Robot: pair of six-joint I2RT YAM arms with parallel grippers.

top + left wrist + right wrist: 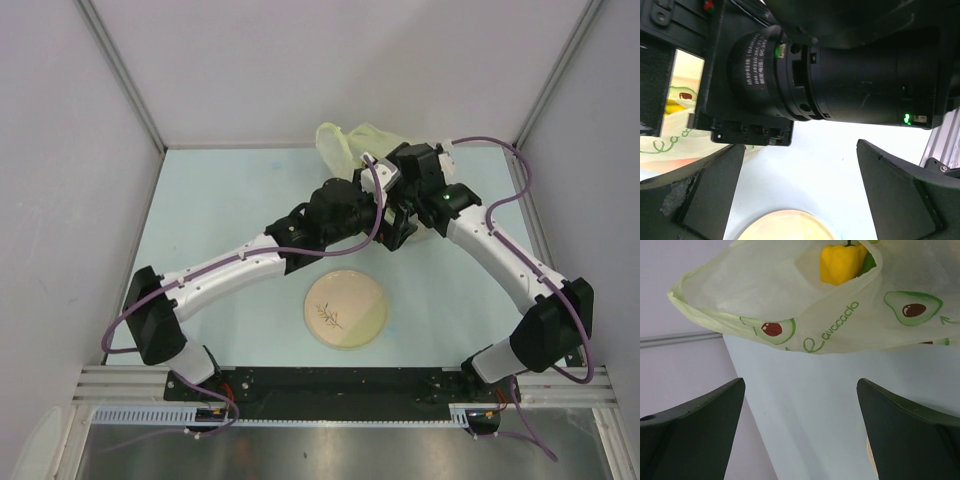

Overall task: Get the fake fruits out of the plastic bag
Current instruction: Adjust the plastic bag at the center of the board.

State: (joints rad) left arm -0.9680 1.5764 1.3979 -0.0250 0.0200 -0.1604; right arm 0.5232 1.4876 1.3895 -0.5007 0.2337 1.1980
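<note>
The bag (790,305) fills the top of the right wrist view, its mouth gaping toward the camera. Inside, at the top centre of the frame, sits a yellow fruit (840,262) with a green piece (868,263) just beside it on the right. No other fruit shows there. The bag is pale yellow-green with avocado prints. In the top view it lies at the upper centre, against the far edge of the table (220,200), next to the back wall (330,70).

The plate (346,310) lies at the lower centre of the top view, well apart from the bag. It carries only its sprig design.

The right gripper (801,382) hangs just short of the bag's mouth. Its jaws are wide apart, with only bare table between them. The left gripper (801,145) is also spread wide and holds nothing. In its view the right arm (850,75) crosses the whole upper half and blocks most of the bag. Only a strip of bag shows at the left edge, with something yellow inside. The plate's rim shows at the bottom centre.
</note>
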